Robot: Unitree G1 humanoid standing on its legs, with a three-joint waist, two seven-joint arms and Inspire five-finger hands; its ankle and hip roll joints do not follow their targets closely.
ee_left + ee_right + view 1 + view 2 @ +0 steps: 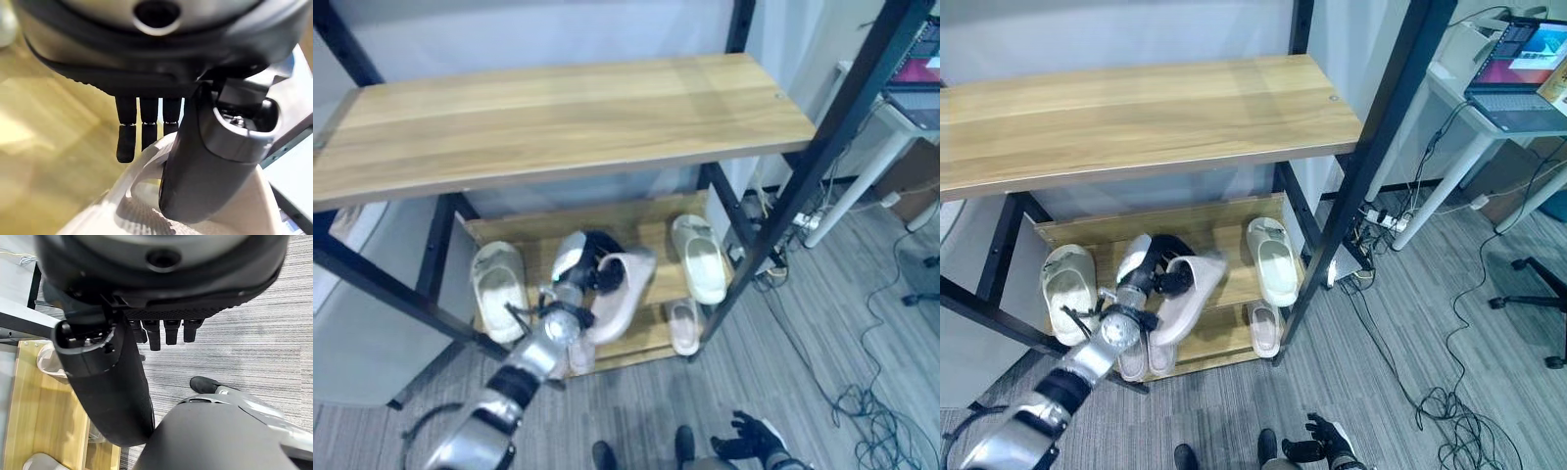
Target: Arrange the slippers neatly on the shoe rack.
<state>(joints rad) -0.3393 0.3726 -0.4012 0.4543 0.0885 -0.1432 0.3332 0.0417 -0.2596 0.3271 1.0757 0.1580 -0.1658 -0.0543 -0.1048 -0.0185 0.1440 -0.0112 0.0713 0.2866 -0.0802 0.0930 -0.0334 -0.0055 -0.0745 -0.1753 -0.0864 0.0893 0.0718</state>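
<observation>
While the left robot hand (576,264) reaches in under the rack's top shelf (558,113), its fingers (126,142) and thumb are curled round the strap of a pale slipper (619,294), which hangs tilted above the middle shelf (646,235), toe end raised toward the robot's right. The left wrist view shows the thumb pressed on the strap from one side and the fingertips hooked over its far side, with the slipper's textured footbed just below them.

Beside this robot hand, to its left, a cream slipper (499,277) lies flat on the middle shelf. Well to its right, another cream slipper (699,257) rests on the same shelf, near the rack's dark upright. Below and to the right of the held slipper, a smaller pale slipper (684,326) sits on the bottom shelf (636,343), and further pale slippers (1141,354) lie directly beneath the wrist on that shelf.

The right robot hand (749,436) hangs low over the grey floor (822,372), well apart from the rack, fingers loosely extended and holding nothing.
</observation>
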